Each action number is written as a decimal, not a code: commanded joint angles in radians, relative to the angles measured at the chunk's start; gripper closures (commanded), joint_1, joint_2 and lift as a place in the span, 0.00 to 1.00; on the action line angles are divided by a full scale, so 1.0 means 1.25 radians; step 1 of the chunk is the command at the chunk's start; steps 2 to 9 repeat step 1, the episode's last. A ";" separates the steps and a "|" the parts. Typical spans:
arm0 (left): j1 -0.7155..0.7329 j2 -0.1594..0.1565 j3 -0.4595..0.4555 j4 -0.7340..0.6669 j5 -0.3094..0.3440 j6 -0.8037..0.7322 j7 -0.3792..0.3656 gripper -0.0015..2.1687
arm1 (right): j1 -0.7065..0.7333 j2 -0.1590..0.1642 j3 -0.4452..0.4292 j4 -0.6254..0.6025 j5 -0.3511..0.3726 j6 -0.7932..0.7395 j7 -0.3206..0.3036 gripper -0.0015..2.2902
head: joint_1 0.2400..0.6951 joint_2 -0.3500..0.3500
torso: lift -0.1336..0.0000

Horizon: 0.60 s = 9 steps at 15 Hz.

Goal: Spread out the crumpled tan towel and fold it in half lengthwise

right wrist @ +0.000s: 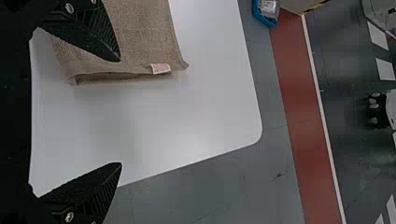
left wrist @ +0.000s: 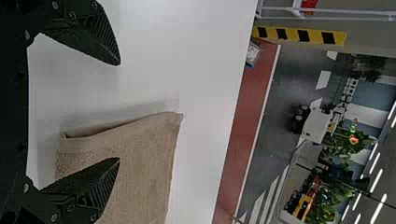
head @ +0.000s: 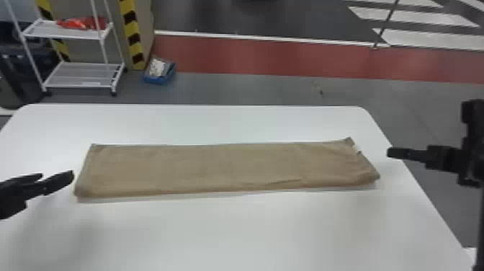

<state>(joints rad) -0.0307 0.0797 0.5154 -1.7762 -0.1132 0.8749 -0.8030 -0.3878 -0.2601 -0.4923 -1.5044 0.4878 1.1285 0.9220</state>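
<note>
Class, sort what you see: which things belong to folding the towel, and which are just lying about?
For the job:
tan towel
left gripper
right gripper
white table

Just lying about:
blue bin on the floor
white rack
red item on the rack

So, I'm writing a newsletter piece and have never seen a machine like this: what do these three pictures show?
The machine is a two-armed robot. One picture looks forward and down from its head; the other two come from its wrists and are turned sideways, each with that arm's fingers entering from the left edge.

On the white, round-cornered table lies a tan cloth towel, folded into a long, fairly flat strip. The black, two-fingered left pincer is by one short end, the matching right pincer near the other. Both are open, holding nothing. Behind stands a white wire-shelf rack.
</note>
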 commanded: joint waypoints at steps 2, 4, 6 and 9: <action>0.000 0.000 -0.001 0.000 -0.002 -0.001 0.001 0.08 | 0.001 -0.001 0.000 0.000 0.000 0.002 0.001 0.04 | 1.00 0.32 | 0.07; 0.000 0.000 -0.001 0.000 -0.002 -0.001 0.001 0.08 | 0.001 -0.001 0.000 0.000 0.000 0.002 0.001 0.04 | 1.00 0.32 | 0.07; 0.000 0.000 -0.001 0.000 -0.002 -0.001 0.001 0.08 | 0.001 -0.001 0.000 0.000 0.000 0.002 0.001 0.04 | 1.00 0.32 | 0.07; 0.000 0.000 -0.001 0.000 -0.002 -0.001 0.001 0.08 | 0.001 -0.001 0.000 0.000 0.000 0.002 0.001 0.04 | 1.00 0.32 | 0.07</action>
